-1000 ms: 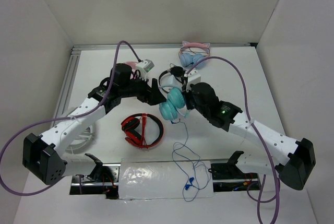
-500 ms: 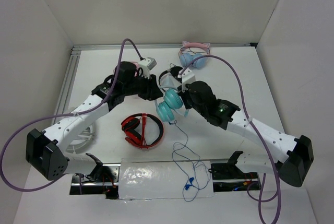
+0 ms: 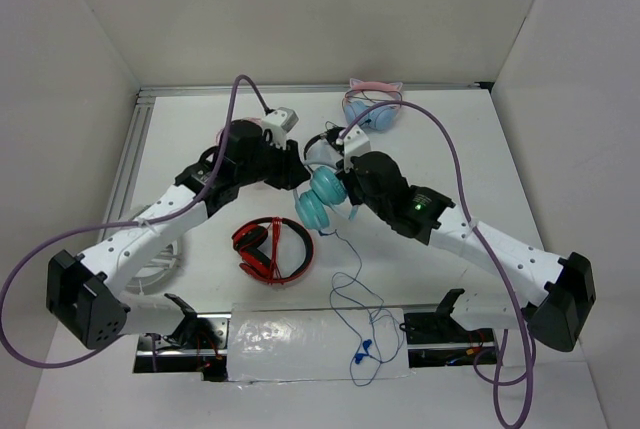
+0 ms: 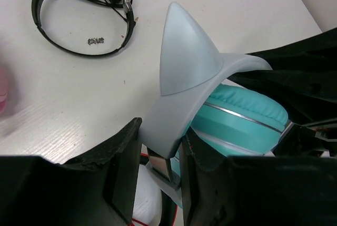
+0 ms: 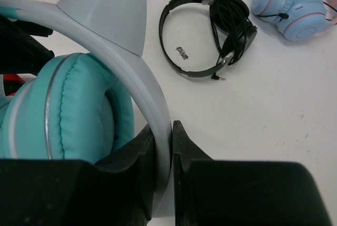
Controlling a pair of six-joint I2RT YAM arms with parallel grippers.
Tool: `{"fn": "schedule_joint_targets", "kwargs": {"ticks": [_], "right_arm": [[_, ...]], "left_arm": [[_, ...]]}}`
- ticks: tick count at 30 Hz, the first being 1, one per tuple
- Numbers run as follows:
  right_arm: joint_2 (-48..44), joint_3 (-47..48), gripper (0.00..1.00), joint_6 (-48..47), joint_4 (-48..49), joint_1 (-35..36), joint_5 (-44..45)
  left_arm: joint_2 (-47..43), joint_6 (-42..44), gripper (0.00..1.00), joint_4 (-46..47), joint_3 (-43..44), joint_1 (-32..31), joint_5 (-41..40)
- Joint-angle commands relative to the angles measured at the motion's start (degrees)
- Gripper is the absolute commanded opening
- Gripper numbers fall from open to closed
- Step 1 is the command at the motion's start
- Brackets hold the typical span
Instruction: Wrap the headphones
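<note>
the wrapping looks barely begun: the teal over-ear headphones (image 3: 322, 199) with a white headband and small cat ears are held between the two arms over the middle of the white table (image 3: 450, 149), but their long thin blue cable (image 3: 352, 301) trails loose toward the near edge (none of it wound, as far as i can see), so all the winding is left. both arms reach inward and meet there, the left gripper (image 4: 158, 165) pinching the headband beside a cat ear, the right gripper (image 5: 162, 155) clamped on the band from the other side

Headphones (image 5: 68, 110): headband showing smooth, matt pale plastic; teal cushions looking like soft, faintly glossy leatherette. Surface (image 4: 63, 105) showing white, matt, finely grained. Fingers (image 4: 118, 178) of left claw (image 4: 160, 173) appearing rough matt black plastic.
</note>
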Motion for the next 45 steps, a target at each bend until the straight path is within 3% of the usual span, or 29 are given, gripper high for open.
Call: {"fn": "schedule_joint_targets", "kwargs": {"ticks": [1,3,5,6,7,9,10,11,12,13,14,22,26,32,35,40,45], "right_arm": [[-1.9,2.8,0.2,2.6,9.3,1.8,-6.2],[-2.0,2.8,0.2,3.0,9.9,1.8,-6.4],[-2.4,2.8,0.2,3.0,10.1,1.8,-6.7],[-2.8,2.6,0.2,2.9,10.3,1.8,-7.2],[-3.1,2.5,0.2,2.7,11.0,1.7,-7.7],[-4.0,2.0,0.22,2.5,11.3,1.5,-8.6],[-4.7,1.9,0.4,2.2,11.1,1.6,-10.0],[-4.7,1.9,0.4,2.3,11.1,1.6,-10.1],[-5.3,1.9,0.81,2.2,11.2,1.6,-10.1],[-5.7,1.8,0.95,2.2,11.1,1.5,-9.8],[-6.0,1.9,1.0,2.3,11.0,1.5,-9.2],[-12.9,-2.0,1.0,4.2,12.1,-0.2,-9.2],[-16.7,-5.6,1.0,6.8,11.2,-0.4,-9.6],[-17.8,-5.9,1.0,22.6,3.4,-0.5,-2.3],[-17.3,-11.4,1.0,19.0,5.5,2.1,-7.2],[-16.9,-22.8,1.0,13.0,17.5,3.7,-4.0],[-15.1,-30.4,1.0,10.4,27.7,3.6,-9.6]], "left_arm": [[-4.4,1.6,0.0,9.7,-1.7,-0.5,4.8],[-4.2,1.9,0.0,9.3,-0.4,-0.6,4.2],[-3.1,2.0,0.09,6.7,1.8,-0.5,2.8],[-2.6,1.9,0.09,5.1,3.1,-0.5,2.2],[-1.8,1.8,0.01,4.7,3.5,-0.5,2.0],[-1.3,1.0,0.0,5.3,3.2,-0.5,0.6],[-1.5,0.7,0.0,6.4,2.7,-0.5,-0.1],[-1.5,0.7,0.0,6.4,2.7,-0.5,-0.7],[-1.7,0.1,0.0,7.4,2.1,-0.6,-1.5],[-2.3,-1.4,0.0,7.7,2.1,-0.5,-2.5],[-2.6,-1.9,0.0,7.9,2.1,-0.5,-4.6],[-3.2,-6.1,0.0,5.1,6.3,-0.5,-19.5],[-1.4,-13.8,0.0,-0.5,9.7,-0.4,-28.7],[-1.9,-25.6,0.0,-5.4,9.0,-0.4,-36.9],[-1.5,-29.9,0.0,-7.6,10.4,-0.3,-40.6],[-0.6,-29.5,0.0,-7.3,15.3,2.1,-38.0],[2.6,-27.3,0.0,-7.8,24.3,6.2,-34.3]]}}
